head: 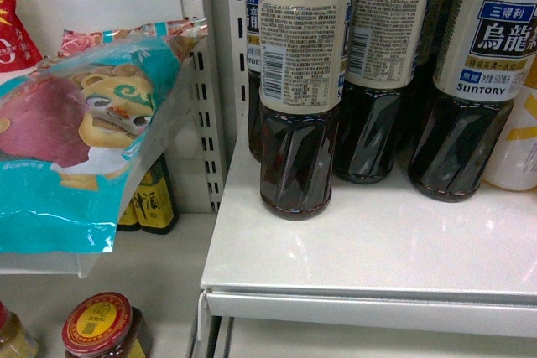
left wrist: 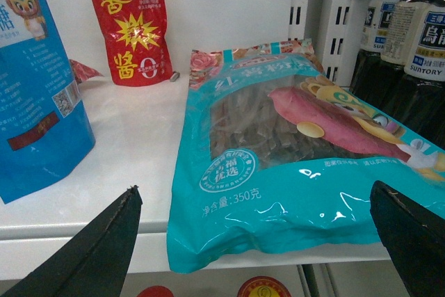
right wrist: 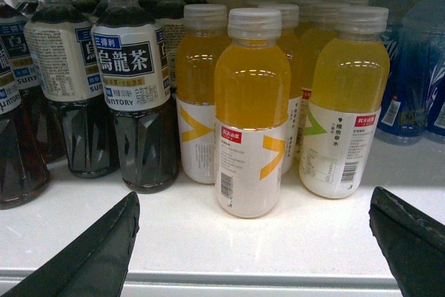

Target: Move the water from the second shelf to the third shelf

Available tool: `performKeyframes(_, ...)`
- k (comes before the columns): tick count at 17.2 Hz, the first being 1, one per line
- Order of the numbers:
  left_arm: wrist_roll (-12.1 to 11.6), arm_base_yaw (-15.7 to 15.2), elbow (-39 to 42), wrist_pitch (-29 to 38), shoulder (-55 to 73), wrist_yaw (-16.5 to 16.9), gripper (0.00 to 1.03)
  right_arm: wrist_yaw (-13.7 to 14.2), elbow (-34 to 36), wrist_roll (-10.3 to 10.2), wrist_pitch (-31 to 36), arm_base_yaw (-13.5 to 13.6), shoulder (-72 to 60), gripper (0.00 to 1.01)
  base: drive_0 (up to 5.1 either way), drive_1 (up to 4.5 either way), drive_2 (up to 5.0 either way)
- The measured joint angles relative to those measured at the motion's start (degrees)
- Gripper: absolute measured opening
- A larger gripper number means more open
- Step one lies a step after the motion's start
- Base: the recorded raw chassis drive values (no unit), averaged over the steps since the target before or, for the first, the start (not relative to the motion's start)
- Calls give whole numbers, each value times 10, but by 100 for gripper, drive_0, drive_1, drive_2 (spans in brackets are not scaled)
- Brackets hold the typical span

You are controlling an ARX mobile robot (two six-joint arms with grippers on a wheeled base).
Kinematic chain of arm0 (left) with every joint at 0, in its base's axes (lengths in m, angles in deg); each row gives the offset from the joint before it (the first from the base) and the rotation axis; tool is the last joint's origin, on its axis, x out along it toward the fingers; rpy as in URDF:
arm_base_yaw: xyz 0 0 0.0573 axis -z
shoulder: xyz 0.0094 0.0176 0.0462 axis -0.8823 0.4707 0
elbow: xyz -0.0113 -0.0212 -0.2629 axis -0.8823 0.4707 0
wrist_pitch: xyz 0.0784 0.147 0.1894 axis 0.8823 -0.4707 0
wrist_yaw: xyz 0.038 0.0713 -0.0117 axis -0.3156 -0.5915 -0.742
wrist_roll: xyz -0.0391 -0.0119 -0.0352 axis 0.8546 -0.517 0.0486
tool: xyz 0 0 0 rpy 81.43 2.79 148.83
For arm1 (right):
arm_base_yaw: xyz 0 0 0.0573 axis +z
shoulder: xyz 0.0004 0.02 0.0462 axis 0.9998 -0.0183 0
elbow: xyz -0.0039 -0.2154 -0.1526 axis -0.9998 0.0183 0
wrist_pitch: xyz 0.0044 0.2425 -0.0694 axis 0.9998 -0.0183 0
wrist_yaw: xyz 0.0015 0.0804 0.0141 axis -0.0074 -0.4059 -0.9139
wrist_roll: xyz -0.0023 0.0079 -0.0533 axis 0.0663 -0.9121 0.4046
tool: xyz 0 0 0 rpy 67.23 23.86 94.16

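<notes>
The water is in view in the right wrist frame. My left gripper (left wrist: 254, 187) is open, its two dark fingers spread wide in front of a teal snack bag (left wrist: 299, 172) that overhangs the white shelf edge. My right gripper (right wrist: 254, 194) is also open, with nothing between its fingers. It faces a yellow juice bottle (right wrist: 252, 109) that stands at the front of a white shelf (right wrist: 208, 241). Neither gripper shows in the head view.
Dark tea bottles (head: 298, 81) with cream labels stand on the shelf (head: 369, 299), and more tea bottles (right wrist: 132, 81) are left of the juice. Blue bottles (right wrist: 417, 67) sit at the far right. A red pouch (left wrist: 132, 29) and blue bag (left wrist: 35, 102) are left of the teal bag (head: 84, 140). Red-lidded jars (head: 101, 324) are below.
</notes>
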Motion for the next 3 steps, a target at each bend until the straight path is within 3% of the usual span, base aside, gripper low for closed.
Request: performKeyframes(3,0,0,0,0,0,0,98,0,0,0,0,0,0,98,0,0,0)
